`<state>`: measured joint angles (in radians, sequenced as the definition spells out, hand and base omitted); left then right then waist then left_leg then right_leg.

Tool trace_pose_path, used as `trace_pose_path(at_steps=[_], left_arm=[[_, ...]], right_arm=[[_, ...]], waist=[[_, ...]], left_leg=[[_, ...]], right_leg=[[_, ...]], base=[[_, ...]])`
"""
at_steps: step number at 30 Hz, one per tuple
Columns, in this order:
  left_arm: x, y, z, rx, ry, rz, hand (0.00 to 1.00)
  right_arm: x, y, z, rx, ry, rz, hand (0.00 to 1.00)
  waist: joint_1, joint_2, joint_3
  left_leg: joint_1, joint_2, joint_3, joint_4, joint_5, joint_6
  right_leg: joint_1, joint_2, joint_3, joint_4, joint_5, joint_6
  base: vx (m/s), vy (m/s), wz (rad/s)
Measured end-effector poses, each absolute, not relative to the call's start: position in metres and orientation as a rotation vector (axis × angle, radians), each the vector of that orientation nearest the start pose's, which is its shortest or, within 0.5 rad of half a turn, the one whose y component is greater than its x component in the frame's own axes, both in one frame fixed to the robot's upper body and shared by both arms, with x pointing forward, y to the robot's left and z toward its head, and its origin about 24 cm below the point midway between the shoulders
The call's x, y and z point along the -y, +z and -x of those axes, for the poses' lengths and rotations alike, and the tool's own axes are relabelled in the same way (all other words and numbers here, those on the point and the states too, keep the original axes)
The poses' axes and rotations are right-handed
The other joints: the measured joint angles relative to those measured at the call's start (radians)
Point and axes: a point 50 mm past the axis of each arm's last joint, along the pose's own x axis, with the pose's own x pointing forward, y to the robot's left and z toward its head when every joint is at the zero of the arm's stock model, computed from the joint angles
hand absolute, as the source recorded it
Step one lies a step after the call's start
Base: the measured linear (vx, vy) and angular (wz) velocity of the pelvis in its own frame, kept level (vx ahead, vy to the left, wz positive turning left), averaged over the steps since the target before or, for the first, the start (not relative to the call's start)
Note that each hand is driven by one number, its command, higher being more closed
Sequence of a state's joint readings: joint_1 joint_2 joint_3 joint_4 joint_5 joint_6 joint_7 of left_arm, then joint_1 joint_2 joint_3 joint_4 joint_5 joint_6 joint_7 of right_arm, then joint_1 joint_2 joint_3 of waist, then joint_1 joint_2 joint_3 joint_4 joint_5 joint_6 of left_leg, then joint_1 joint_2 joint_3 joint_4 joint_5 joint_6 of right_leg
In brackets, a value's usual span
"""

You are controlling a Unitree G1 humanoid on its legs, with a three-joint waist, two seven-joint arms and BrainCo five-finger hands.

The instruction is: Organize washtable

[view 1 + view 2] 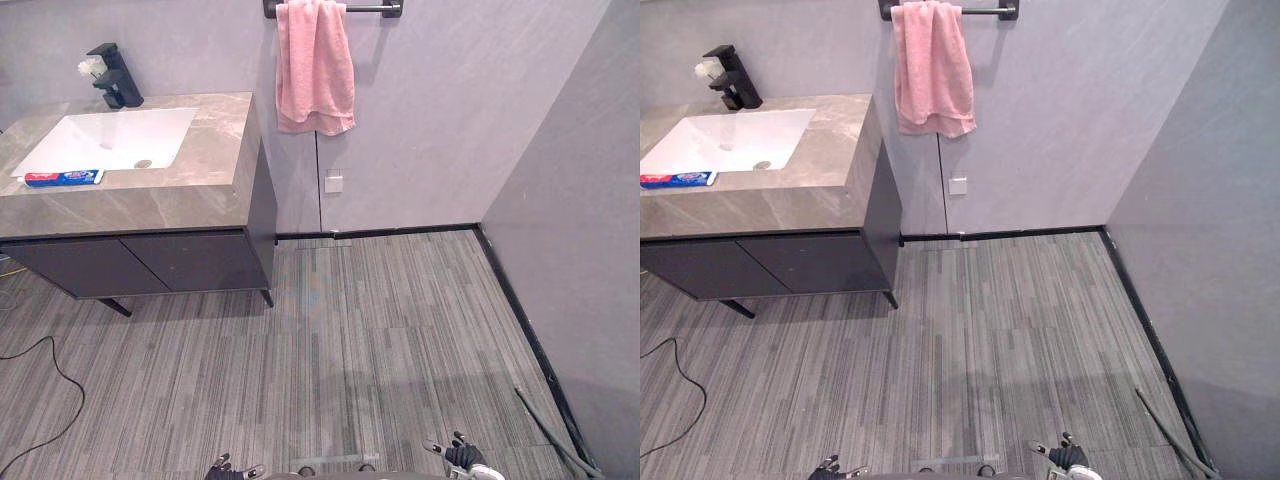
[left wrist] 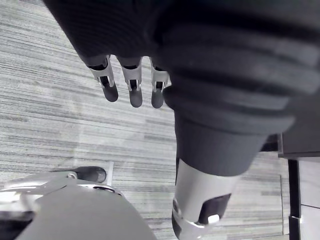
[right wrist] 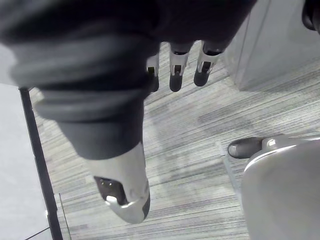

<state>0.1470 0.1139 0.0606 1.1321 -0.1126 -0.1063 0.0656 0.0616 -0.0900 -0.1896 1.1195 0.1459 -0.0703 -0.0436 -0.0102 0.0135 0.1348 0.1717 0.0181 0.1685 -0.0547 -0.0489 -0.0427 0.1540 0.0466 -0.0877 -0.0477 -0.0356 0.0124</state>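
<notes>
- The toothpaste tube (image 1: 63, 178) lies flat on the tabletop (image 1: 150, 205), along the front rim of the sink (image 1: 110, 138).
- The left hand (image 2: 131, 85) and right hand (image 3: 175, 75) hang low over the floor, fingers straight and apart, holding nothing.
- The step looks like the approach. Close in squarely on the tabletop's front edge before raising a hand, because the tube is well out of reach.

Grey striped plank floor (image 1: 400, 330) meets plain grey walls (image 1: 450, 110) at a black baseboard (image 1: 400, 230). A dark vanity cabinet (image 1: 150, 262) with a grey stone-look countertop (image 1: 150, 205) stands at the left.
</notes>
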Motion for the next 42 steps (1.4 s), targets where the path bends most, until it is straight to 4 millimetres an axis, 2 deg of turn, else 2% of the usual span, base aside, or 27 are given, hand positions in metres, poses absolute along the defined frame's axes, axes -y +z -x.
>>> trace_pose_path(at_steps=[11, 36, 40, 42], left_arm=[[-0.2109, -0.1672, -0.0558, -1.161, 0.284, -0.012, 0.0], [-0.2117, -0.1668, -0.0563, -1.153, 0.286, -0.013, 0.0], [-0.2124, -0.1665, -0.0569, -1.149, 0.289, -0.012, 0.0], [-0.2127, -0.1663, -0.0581, -1.145, 0.293, -0.008, 0.0]], right_arm=[[0.2075, -0.1632, -0.0882, -1.091, -0.36, -0.127, 0.0], [0.2067, -0.1645, -0.0862, -1.107, -0.361, -0.13, 0.0], [0.2068, -0.1646, -0.0861, -1.109, -0.361, -0.13, 0.0], [0.2075, -0.1643, -0.0871, -1.106, -0.362, -0.13, 0.0]], waist=[[0.001, -0.014, -0.004], [0.003, -0.018, -0.002], [0.008, -0.025, 0.0], [0.007, -0.022, 0.002]], left_leg=[[0.007, 0.0, -0.003, -0.008, 0.001, 0.001], [0.011, 0.0, 0.011, -0.017, 0.0, 0.002], [-0.01, 0.001, 0.034, -0.013, -0.005, 0.01], [-0.037, 0.004, 0.054, 0.007, -0.016, 0.025]], right_leg=[[0.018, 0.002, -0.018, -0.023, 0.007, -0.011], [0.015, 0.004, 0.003, -0.032, 0.011, -0.016], [-0.006, 0.006, 0.024, -0.043, 0.014, -0.021], [-0.034, 0.007, 0.038, -0.034, 0.013, -0.02]], base=[[-0.02, -0.019, 0.03], [-0.02, -0.011, -0.02], [-0.04, -0.018, -0.19], [-0.01, -0.011, -0.2]])
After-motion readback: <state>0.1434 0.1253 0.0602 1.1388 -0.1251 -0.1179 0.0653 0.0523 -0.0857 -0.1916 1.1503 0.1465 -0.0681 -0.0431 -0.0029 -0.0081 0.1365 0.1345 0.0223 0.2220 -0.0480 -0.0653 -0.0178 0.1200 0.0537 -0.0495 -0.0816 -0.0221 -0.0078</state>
